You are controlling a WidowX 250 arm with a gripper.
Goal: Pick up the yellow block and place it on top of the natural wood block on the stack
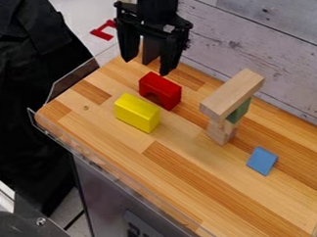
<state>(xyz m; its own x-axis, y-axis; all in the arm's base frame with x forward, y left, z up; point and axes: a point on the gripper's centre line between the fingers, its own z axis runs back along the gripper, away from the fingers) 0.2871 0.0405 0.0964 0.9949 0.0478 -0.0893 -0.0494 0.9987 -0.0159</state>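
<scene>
Open gripper above red arch block, loose blocks on counter

Wooden counter (190, 193), blue block (262, 161) on it toward the right, nearest of the blocks. Beyond it, slightly left, a small stack: pale wood plank (232, 94) on top, green block (239, 111) and pale wood support (220, 131) beneath; exact contacts under plank unclear. Yellow block (137, 113) on the left part, apart from stack. Red arch block (160, 90) just behind yellow, toward the wall side. Gripper (146, 66) hangs above and behind red one, fingers spread, nothing held. Whitish plank wall (269, 23) at back.
</scene>
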